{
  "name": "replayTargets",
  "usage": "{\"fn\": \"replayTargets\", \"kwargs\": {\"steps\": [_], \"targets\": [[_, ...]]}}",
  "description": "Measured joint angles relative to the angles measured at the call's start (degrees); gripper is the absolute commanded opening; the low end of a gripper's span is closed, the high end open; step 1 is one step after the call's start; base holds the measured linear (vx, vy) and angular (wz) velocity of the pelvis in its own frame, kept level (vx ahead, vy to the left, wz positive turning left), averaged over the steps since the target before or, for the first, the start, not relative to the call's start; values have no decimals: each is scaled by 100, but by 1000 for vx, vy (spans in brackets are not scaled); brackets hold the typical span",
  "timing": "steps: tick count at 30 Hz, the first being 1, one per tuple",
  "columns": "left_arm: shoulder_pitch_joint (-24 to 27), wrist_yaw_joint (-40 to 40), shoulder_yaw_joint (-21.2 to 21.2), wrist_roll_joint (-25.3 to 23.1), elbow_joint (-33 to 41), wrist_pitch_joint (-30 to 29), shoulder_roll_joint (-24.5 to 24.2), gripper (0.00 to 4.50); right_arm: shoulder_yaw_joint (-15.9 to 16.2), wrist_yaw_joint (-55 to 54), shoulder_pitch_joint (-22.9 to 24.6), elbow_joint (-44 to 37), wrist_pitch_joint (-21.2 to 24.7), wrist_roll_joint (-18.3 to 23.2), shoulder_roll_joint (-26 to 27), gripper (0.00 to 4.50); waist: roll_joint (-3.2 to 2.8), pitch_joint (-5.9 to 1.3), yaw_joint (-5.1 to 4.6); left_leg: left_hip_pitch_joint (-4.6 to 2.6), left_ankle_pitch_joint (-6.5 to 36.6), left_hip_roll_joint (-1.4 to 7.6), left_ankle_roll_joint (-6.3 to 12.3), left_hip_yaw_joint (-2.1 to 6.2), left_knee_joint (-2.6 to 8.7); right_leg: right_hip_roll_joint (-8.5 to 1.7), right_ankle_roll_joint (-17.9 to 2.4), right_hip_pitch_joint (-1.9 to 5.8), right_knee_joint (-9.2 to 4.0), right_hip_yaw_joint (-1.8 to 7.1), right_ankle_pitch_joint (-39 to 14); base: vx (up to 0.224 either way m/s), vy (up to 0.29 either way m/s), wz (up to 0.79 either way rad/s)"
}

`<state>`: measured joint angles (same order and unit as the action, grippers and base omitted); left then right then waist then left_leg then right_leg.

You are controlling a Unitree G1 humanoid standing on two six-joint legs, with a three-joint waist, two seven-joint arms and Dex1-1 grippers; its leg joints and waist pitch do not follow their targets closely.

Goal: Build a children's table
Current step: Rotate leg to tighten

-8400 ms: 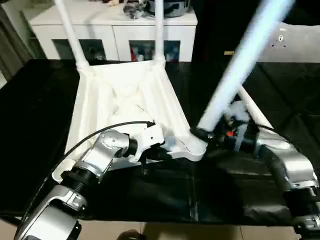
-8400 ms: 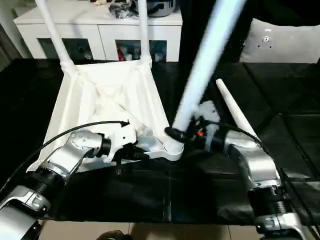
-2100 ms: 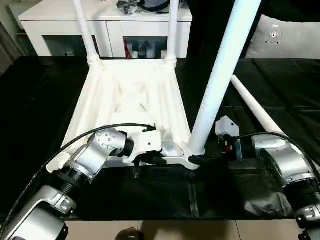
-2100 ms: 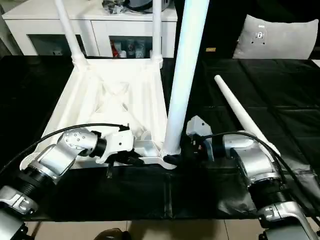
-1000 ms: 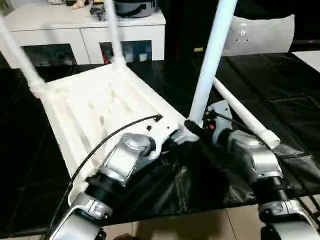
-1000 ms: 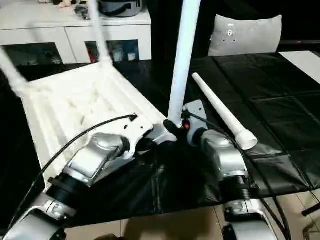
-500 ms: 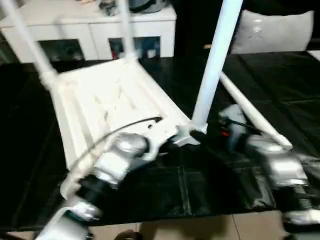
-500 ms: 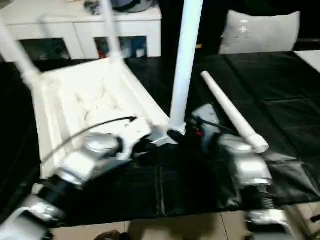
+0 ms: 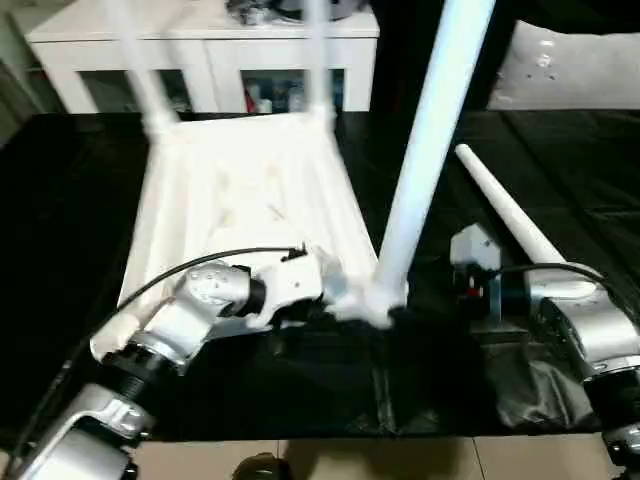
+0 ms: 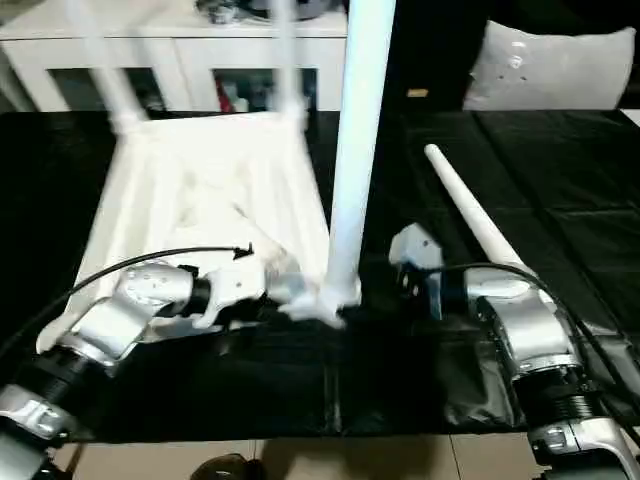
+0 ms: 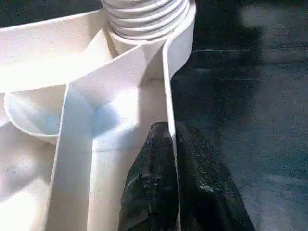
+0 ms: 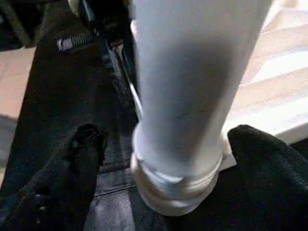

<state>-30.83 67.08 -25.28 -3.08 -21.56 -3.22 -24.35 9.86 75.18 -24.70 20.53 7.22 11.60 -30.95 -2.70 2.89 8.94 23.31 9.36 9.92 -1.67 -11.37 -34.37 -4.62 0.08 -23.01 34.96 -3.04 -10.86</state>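
The children's table (image 9: 240,200) lies upside down on the black cover, its ribbed underside up. Two legs (image 9: 315,60) stand in its far corners, and a third leg (image 9: 430,130) stands in the near right corner socket (image 12: 173,192). A loose leg (image 9: 510,220) lies on the cover to the right. My left gripper (image 11: 169,132) is shut on the table's near rim wall, one finger (image 11: 149,187) on each side of it, close to that socket. My right gripper (image 12: 173,139) is open around the foot of the third leg, its fingers (image 12: 82,154) standing clear of it on both sides.
A white sideboard (image 9: 210,50) with glass doors stands behind the work table. A grey cushion (image 9: 570,70) sits at the back right. The black cover (image 9: 440,380) wrinkles near the front edge, where tiled floor (image 9: 350,460) shows below.
My right gripper's fingers have spread away from the third leg, which stays upright in its socket. The camera has swung back, shifting the whole picture. The left gripper's hold on the rim is unchanged.
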Motion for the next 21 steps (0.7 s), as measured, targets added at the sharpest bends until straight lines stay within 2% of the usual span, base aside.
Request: {"fn": "replayTargets", "kwargs": {"steps": [7,8,14,19,21], "targets": [[1,222,-107,47,7,143,6,0,97,244,-68,270,-116,-18,80,359,0,0,-17,-10,0,-1,-1,-5,-5,-7,0,9,10,0,1,0,0,0],[1,226,-109,46,4,162,6,0,104,270,-68,271,-116,-17,83,338,0,0,-25,-10,0,-1,0,-5,-5,-7,0,9,11,0,1,0,0,0],[0,255,-105,46,-7,188,9,0,119,374,-68,284,-107,10,92,285,5,1,-51,-10,0,-1,0,-6,-6,-7,0,8,12,0,0,0,0,0],[1,265,-88,75,-11,124,24,0,92,357,-46,272,115,121,108,267,5,1,-49,-10,0,-1,0,-6,-6,-7,0,8,12,0,0,0,0,0],[13,226,-14,125,17,-156,104,0,13,198,11,168,422,171,220,266,5,1,-61,-14,0,-1,0,-6,-6,-7,0,8,15,0,0,0,0,0]]}}
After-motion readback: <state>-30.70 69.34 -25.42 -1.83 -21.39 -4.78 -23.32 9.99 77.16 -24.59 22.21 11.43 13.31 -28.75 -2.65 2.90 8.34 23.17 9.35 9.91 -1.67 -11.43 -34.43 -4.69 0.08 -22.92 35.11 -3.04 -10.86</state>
